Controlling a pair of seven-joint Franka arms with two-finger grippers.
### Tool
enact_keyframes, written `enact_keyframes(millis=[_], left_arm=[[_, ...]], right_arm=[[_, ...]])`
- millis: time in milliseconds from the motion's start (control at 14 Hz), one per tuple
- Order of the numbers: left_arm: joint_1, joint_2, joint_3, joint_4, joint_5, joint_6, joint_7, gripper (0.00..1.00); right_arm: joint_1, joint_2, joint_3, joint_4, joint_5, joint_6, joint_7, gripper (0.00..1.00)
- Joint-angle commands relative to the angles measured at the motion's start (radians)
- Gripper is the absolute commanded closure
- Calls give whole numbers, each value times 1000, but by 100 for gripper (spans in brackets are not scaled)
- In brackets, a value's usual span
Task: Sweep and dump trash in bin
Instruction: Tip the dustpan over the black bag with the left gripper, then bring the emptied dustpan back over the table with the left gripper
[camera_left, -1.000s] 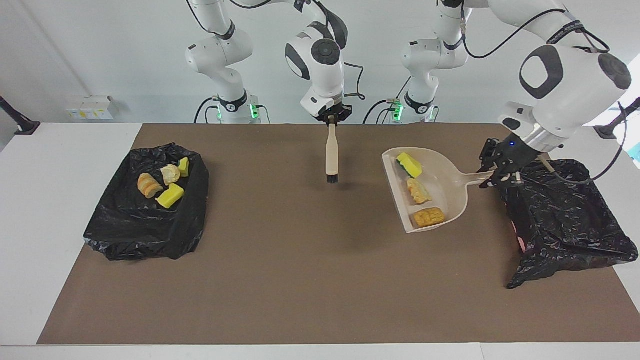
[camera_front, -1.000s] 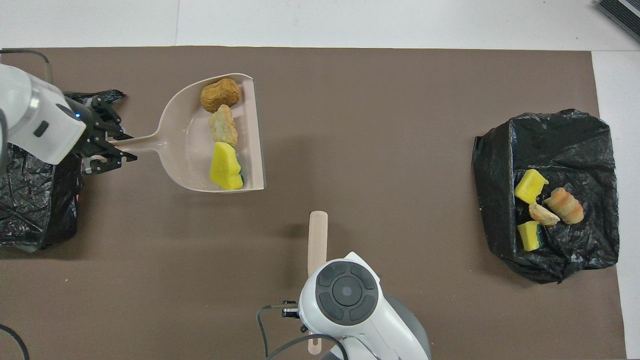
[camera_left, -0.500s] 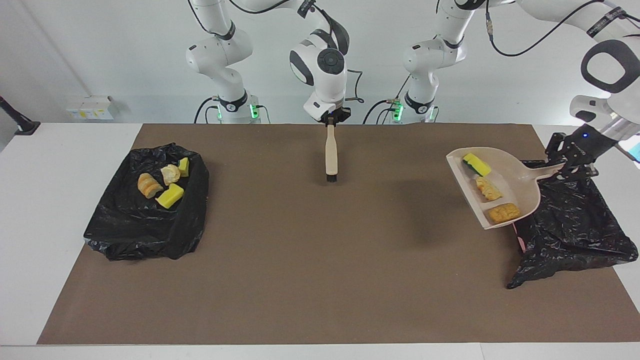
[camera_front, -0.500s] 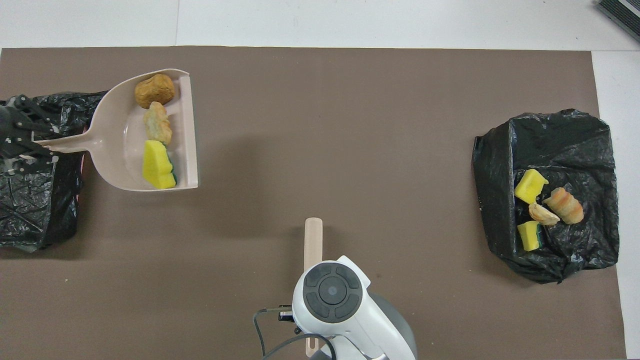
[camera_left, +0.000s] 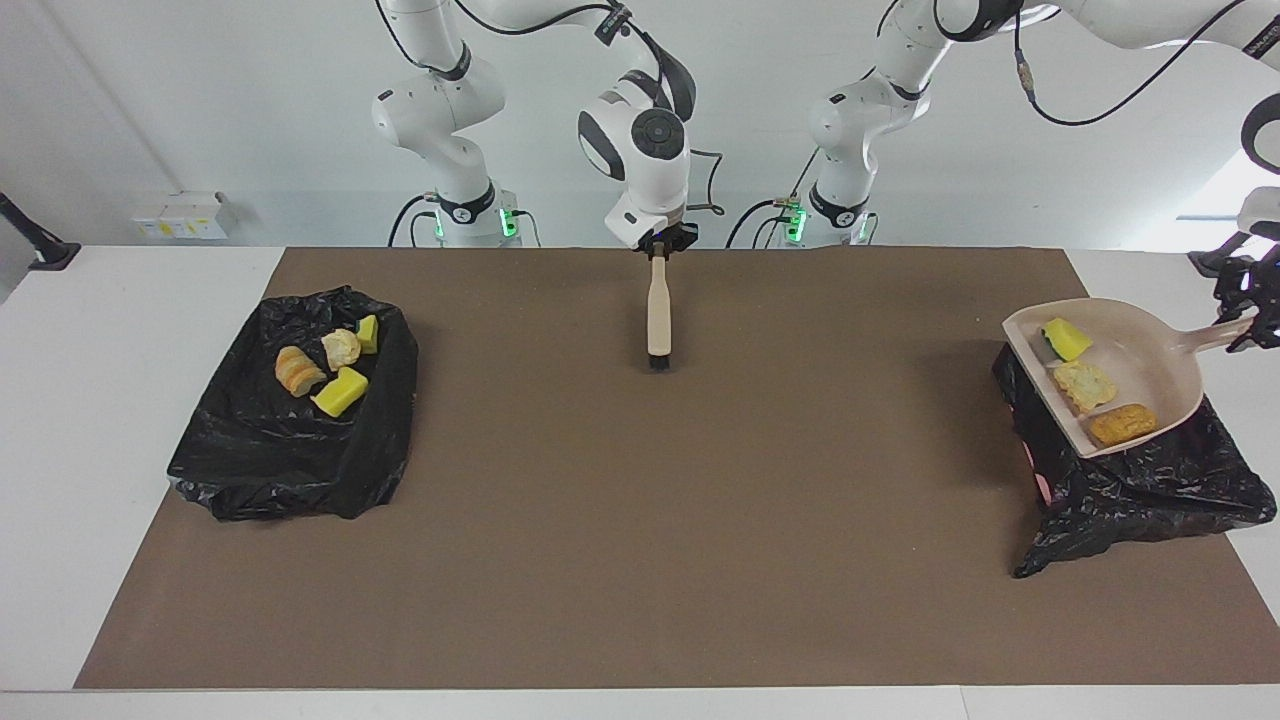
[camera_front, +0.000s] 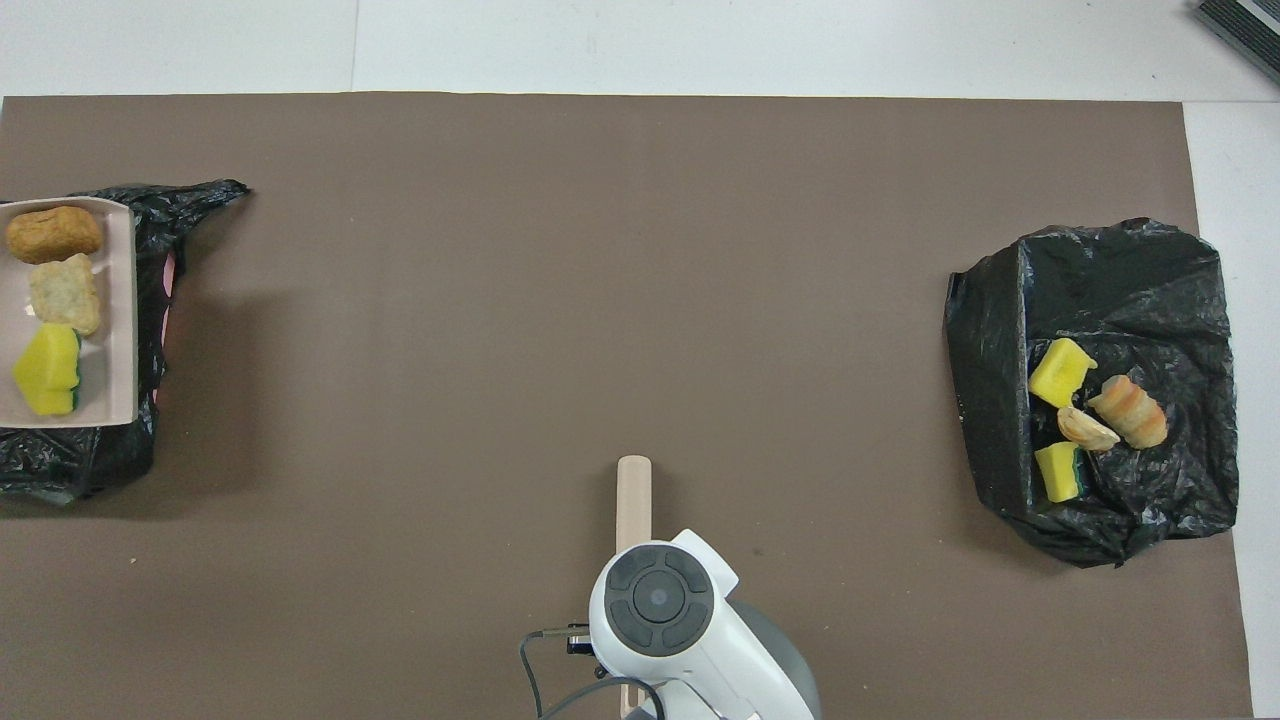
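Dumping step, judged about to begin. Left gripper (camera_left: 1248, 318) clamped on the handle of the dustpan (camera_left: 1150, 345), raised over the black-lined bin (camera_left: 1140, 495) at the left arm's end of the table. Ranged along the pan's open lip: yellow sponge piece (camera_left: 1066, 338), pale foam lump (camera_left: 1084, 384), orange-brown chunk (camera_left: 1122, 424). Right gripper (camera_left: 660, 240) closed around the top of the brush (camera_left: 657, 310), bristles pointing down at the brown mat (camera_left: 640, 560) close to the robots' edge; waiting. Four more scraps (camera_left: 325, 370) lying in the second black bag (camera_left: 260, 460) at the right arm's end. For a clean dump: bring the lip well inside the bag's opening before tilting, the lip now apparently just within the wall toward the table's middle. Roll the wrist slowly to lower the lip and let the scraps slide rather than tumble. Hold the handle firmly against the shifting load. Shake lightly only for a clinging lump. Avoid snagging the loose plastic with the lip. Likely risk: a light foam piece bouncing off the rim onto the mat.
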Motion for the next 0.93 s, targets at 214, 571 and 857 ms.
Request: enact_keyframes(millis=[214, 571, 857], left_arm=[[4, -8, -8, -51, 304, 203, -28, 100], [-40, -71, -9, -151, 624, 245, -227, 100], [-71, -135, -9, -251, 837, 244, -367, 100]], right_arm=[[3, 9, -1, -16, 4, 38, 13, 69], [3, 11, -1, -4, -9, 37, 13, 0], [-14, -12, -12, 65, -9, -11, 12, 0]])
